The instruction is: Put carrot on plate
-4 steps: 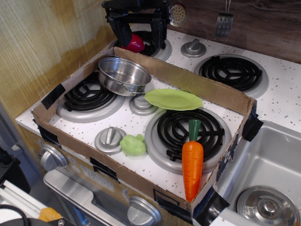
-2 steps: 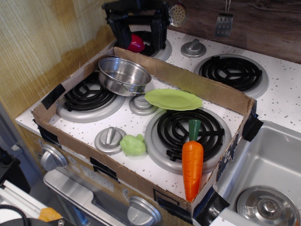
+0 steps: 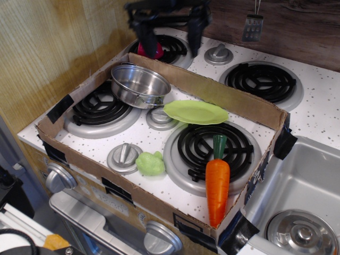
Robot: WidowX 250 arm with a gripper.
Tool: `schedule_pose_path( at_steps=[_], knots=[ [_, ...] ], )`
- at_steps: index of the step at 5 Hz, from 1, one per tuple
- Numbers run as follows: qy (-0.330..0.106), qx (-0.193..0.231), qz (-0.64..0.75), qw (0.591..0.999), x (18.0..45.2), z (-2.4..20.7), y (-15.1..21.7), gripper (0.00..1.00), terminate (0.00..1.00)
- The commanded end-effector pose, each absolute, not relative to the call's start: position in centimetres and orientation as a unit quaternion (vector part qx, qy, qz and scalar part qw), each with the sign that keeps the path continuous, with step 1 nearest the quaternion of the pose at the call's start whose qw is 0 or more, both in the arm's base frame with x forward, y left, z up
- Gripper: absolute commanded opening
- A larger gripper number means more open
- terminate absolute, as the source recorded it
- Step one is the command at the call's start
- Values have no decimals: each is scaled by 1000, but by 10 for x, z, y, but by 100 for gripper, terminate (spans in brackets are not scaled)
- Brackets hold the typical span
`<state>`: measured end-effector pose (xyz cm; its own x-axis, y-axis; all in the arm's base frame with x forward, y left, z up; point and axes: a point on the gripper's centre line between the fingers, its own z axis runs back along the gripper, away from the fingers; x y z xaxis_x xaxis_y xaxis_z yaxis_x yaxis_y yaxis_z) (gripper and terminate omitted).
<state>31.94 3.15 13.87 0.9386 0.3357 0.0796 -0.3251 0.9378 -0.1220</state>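
Note:
The orange carrot (image 3: 218,186) with a dark green stem lies on the front right burner, stem pointing away, tip near the cardboard wall's front corner. The lime-green plate (image 3: 196,112) lies flat in the middle of the stove, just behind that burner. My black gripper (image 3: 171,38) hangs open at the top of the view, above the back left burner and behind the cardboard wall, far from the carrot. Its fingers (image 3: 195,36) are spread wide and empty.
A steel pot (image 3: 139,85) stands tilted on the left burner. A pale green lumpy toy (image 3: 149,163) lies by a knob. A cardboard wall (image 3: 223,95) rings the area. A red object (image 3: 152,50) lies behind it. A sink (image 3: 303,196) is at the right.
My gripper has moved to the right and a little up, and its fingers look spread wider. The carrot, plate and pot have not moved.

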Motion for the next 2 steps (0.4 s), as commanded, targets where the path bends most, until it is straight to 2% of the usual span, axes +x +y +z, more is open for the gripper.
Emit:
schedule_pose_path(
  at_steps=[1, 2],
  knots=[
    [-77, -64, 229, 968, 292, 156, -11, 100, 0],
    [-89, -45, 256, 961, 272, 136, -28, 100, 0]
  ],
)
